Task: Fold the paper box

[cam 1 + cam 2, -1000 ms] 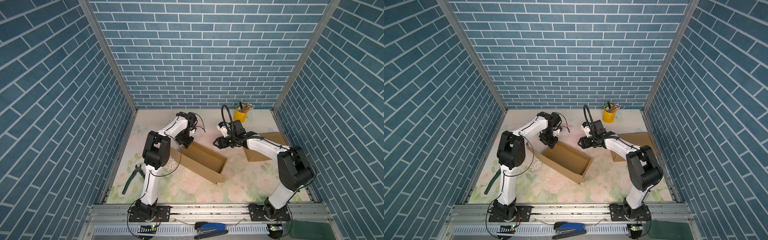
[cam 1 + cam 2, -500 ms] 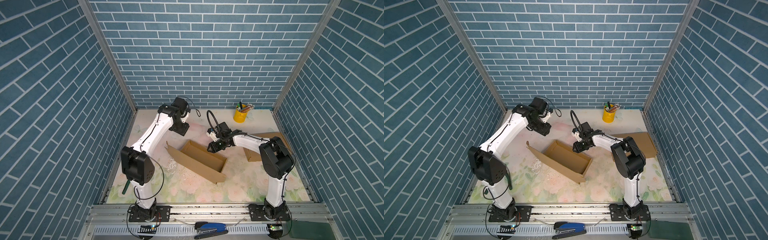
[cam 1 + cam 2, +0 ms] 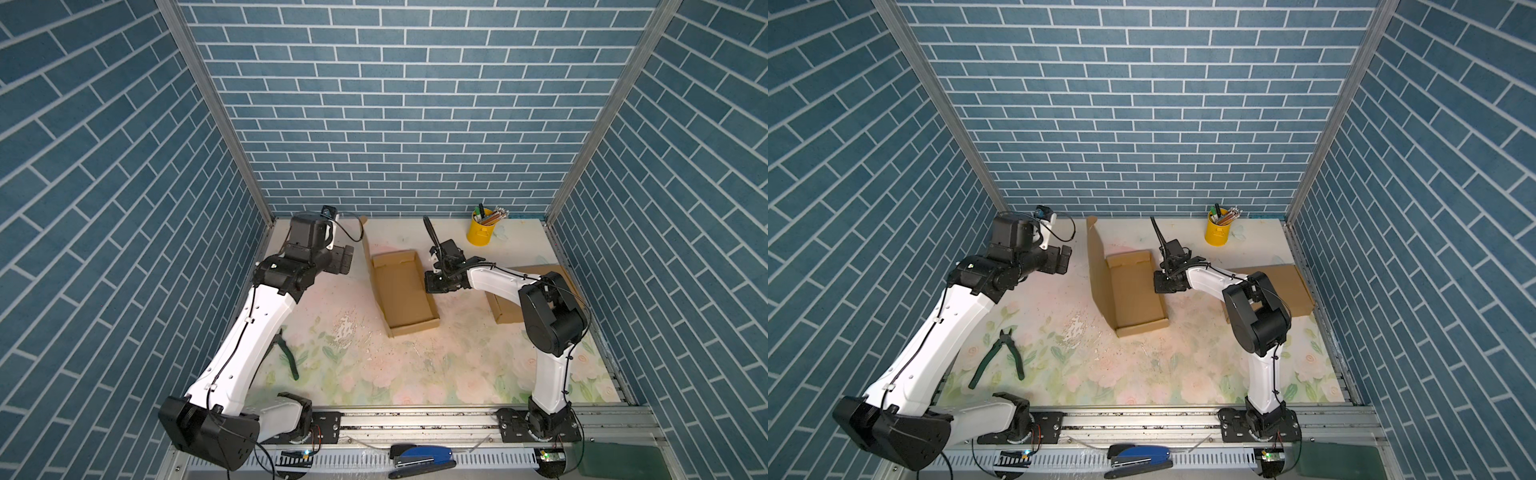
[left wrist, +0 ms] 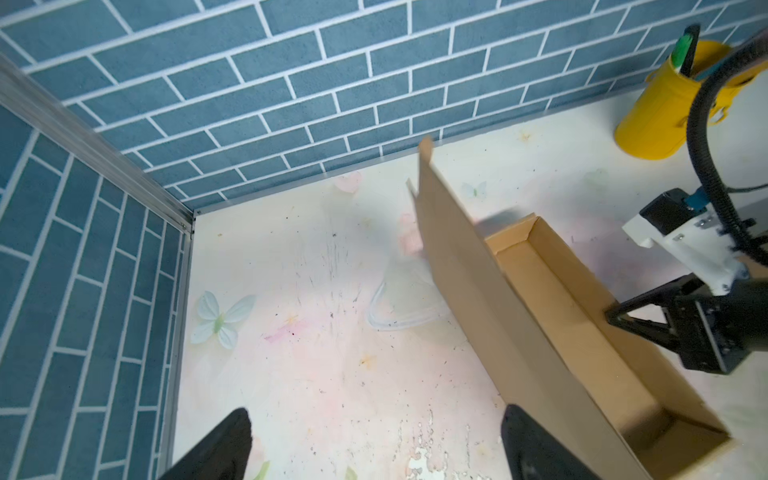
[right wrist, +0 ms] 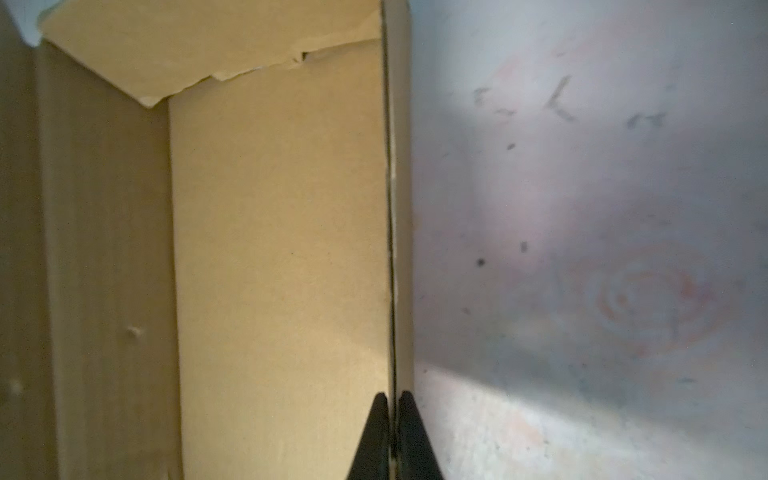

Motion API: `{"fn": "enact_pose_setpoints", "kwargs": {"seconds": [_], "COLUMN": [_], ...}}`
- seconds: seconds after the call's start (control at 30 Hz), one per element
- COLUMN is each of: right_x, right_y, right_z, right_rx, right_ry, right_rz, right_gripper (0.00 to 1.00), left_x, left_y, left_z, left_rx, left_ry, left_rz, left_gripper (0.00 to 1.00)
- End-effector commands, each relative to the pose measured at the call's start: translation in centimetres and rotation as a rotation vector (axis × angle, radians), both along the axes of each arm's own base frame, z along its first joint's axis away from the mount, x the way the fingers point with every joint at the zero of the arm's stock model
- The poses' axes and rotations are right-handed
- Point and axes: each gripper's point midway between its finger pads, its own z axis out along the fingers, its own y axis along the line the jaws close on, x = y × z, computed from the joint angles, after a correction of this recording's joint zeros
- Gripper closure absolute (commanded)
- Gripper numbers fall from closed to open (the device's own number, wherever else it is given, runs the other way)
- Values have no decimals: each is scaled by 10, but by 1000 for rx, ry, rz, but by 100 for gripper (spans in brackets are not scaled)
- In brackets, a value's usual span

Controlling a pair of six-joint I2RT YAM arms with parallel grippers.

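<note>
The right tool is pinching the paper box by its right long wall, both fingertips pressed onto the thin cardboard edge. The left tool is hanging spread wide, holding nothing, left of the box's tall upright flap and apart from it. The box is lying open-topped mid-surface, toward the back edge, its length running front to back. Bare room is showing between flap and left edge, and across the front half. A yellow cup is standing near the back edge, flat cardboard is lying along the right edge, and green pliers are lying toward the front left corner.
</note>
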Motion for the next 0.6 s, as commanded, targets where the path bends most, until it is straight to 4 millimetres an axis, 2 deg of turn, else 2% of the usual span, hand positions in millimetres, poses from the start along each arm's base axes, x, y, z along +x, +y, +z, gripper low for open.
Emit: {"fn": "enact_pose_setpoints", "kwargs": {"seconds": [0.0, 0.13, 0.23, 0.33, 0.43, 0.57], "right_x": [6, -8, -28, -51, -75, -106], "right_y": [-29, -33, -24, 1, 39, 53], "right_z": [9, 8, 6, 9, 22, 32], "right_rx": [57, 154, 221, 277, 315, 276], "right_ry": [2, 27, 52, 72, 74, 98], "right_rz": [-304, -439, -499, -485, -358, -211], "right_gripper": [91, 87, 77, 70, 66, 63], "left_x": [2, -6, -11, -17, -21, -29], "left_y": [0, 6, 13, 18, 24, 33], "left_z": [4, 8, 12, 7, -4, -18], "left_rx": [-130, -190, -228, -250, -266, -276], "left_ry": [19, 6, -20, -13, 7, 35], "left_rz": [20, 67, 107, 139, 174, 215], "left_gripper": [10, 16, 21, 26, 28, 30]}}
